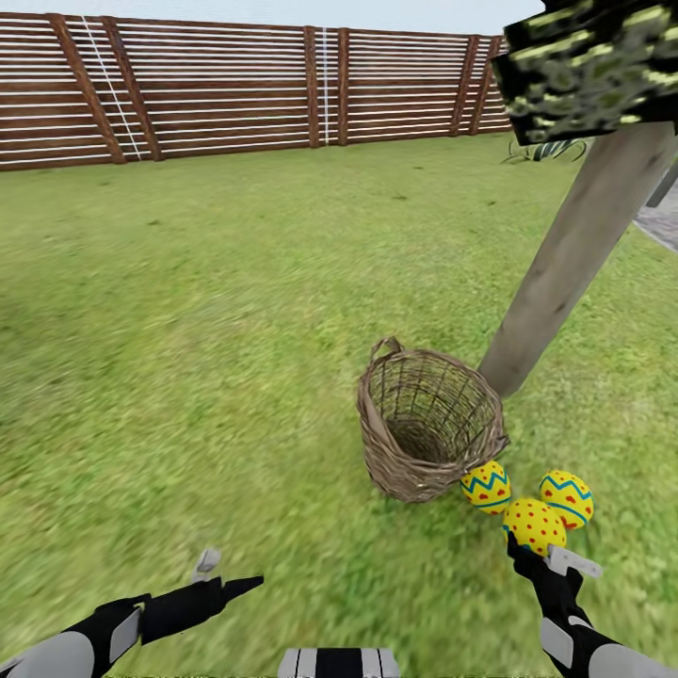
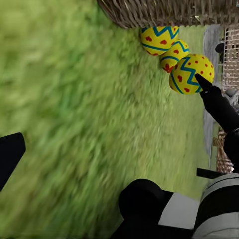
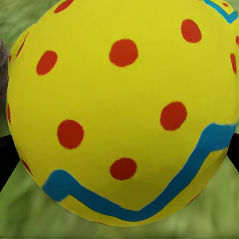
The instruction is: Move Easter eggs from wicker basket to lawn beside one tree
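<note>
The right gripper [image 1: 529, 551] sits low at the near right of the head view, its dark fingers [image 3: 6, 159] showing on either side of a yellow egg with red dots [image 1: 533, 524], so it is clamped on that egg; the right wrist view has the egg pressed close between them. This egg is held up off the grass [image 1: 235, 330]. Just beyond it lie two more eggs: one with a blue zigzag [image 1: 486, 486], to the left and touching the rim of the wicker basket [image 1: 426, 419], and another [image 1: 567, 496] to the right. All three cluster together. The basket stands upright with its mouth facing up and no egg in it. Directly behind it the leaning trunk of the tree [image 1: 574, 259] meets the grass. The left gripper [image 1: 221, 579] hovers over bare grass at the near left, well apart from the eggs; whether its jaws are parted I cannot tell.
</note>
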